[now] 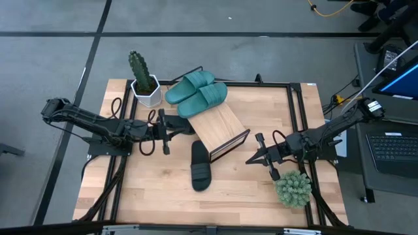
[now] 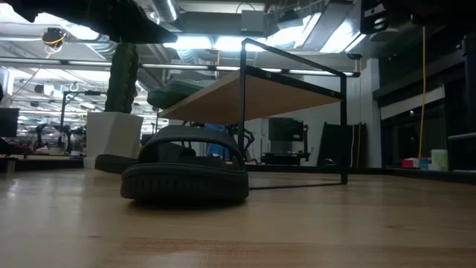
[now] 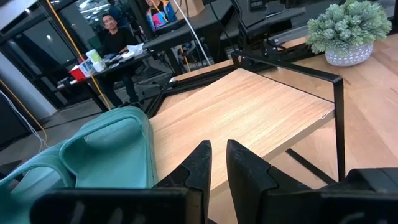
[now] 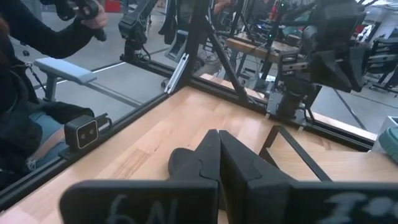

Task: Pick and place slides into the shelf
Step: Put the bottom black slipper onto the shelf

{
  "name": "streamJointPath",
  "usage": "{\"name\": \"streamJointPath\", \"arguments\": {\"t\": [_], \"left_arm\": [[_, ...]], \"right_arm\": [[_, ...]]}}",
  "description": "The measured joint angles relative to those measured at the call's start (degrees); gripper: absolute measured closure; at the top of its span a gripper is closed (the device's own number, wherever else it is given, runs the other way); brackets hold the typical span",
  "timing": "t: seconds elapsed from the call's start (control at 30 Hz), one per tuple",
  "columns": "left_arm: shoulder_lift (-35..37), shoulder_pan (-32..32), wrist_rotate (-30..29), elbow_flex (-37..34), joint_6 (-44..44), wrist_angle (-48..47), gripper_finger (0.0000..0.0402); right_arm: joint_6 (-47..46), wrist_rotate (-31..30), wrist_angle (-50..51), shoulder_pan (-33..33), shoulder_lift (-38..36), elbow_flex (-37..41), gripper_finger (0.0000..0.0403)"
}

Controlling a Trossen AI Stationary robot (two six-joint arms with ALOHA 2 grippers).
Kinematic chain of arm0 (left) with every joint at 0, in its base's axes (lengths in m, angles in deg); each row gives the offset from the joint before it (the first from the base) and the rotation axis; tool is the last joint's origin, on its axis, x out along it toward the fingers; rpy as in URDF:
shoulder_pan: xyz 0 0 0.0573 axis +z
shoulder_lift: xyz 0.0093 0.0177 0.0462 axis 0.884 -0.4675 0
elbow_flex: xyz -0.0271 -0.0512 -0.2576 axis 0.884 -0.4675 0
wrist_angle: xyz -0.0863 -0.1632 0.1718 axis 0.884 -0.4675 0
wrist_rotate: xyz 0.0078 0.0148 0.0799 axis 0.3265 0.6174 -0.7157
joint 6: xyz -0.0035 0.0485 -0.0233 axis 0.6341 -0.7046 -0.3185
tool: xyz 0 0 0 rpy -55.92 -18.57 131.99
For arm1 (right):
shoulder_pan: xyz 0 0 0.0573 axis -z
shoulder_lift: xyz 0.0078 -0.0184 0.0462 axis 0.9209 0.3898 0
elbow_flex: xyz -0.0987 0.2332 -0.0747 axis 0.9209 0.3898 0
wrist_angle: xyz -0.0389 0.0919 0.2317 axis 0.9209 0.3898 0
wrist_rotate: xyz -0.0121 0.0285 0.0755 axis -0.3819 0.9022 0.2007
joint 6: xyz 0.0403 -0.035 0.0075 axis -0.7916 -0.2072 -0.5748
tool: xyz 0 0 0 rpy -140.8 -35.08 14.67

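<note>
The teal-green pair point(image 1: 196, 93) already lies on the shelf point(image 1: 221, 127) at upper centre, while one black slide point(image 1: 200, 166) rests on the table point(image 1: 157, 189) below it. It looks light and bendy, best pinched by its wide strap. The left gripper point(image 1: 191, 126) hovers nearly closed and empty beside the shelf; the right gripper point(image 1: 250, 159), at centre right, is closed on nothing

I count two teal-green slides point(image 1: 196, 93) lying together on the one shelf point(image 1: 219, 125), and one black slide point(image 1: 200, 166) on the table; a second dark slide seems to lie behind it in the low view, though I cannot tell for sure. There are two plants: one cactus in a white pot point(image 1: 145, 89) and one bushy green plant point(image 1: 292, 188). My own two grippers make up the rest, left gripper point(image 1: 166, 126) and right gripper point(image 1: 253, 158).
</note>
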Motion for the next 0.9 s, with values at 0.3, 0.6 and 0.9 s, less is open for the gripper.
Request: {"name": "streamJointPath", "arguments": {"t": [0.3, 0.6, 0.9], "left_arm": [[0.0, -0.02, 14.19, -0.02, 5.71, 0.11, 0.0358], [0.0, -2.68, 18.49, -0.02, 11.5, 0.01, 0.0358], [-1.41, -7.31, 17.42, -0.07, 13.77, 1.31, 0.0358]], "right_arm": [[-0.2, 0.01, -0.22, 0.0, 0.0, 0.0, 0.04], [-0.35, 0.02, -0.17, 0.0, 0.02, 0.0, 0.04], [-0.39, 0.04, -0.13, 0.0, 0.04, -0.02, 0.04]]}}
